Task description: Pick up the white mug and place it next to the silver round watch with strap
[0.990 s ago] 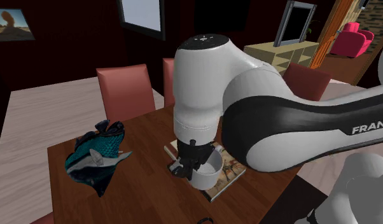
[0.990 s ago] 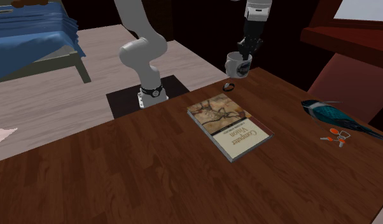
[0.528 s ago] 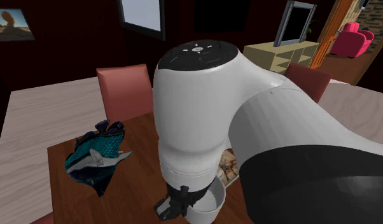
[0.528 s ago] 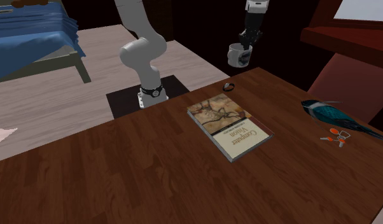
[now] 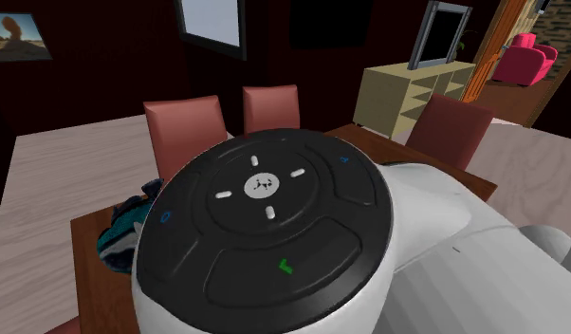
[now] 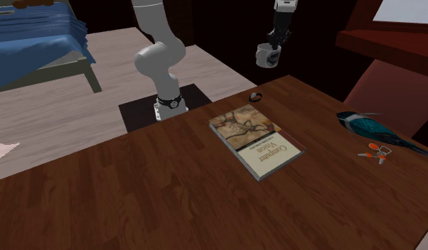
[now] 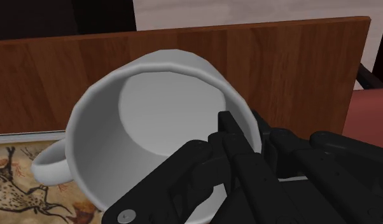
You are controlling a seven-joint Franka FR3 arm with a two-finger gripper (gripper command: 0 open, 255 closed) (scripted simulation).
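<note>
gripper (image 6: 274,47): black, two-finger, clamped on the wall of the white mug (image 6: 266,57). mug: carried well above the wooden table (image 6: 170,185), open mouth facing the wrist camera, handle on the book's (image 6: 257,140) side. silver watch (image 6: 256,96): flat on the table near its far edge, just beyond the book, below the mug in the second exterior view. judged move: mostly upward, away from the watch.
</note>
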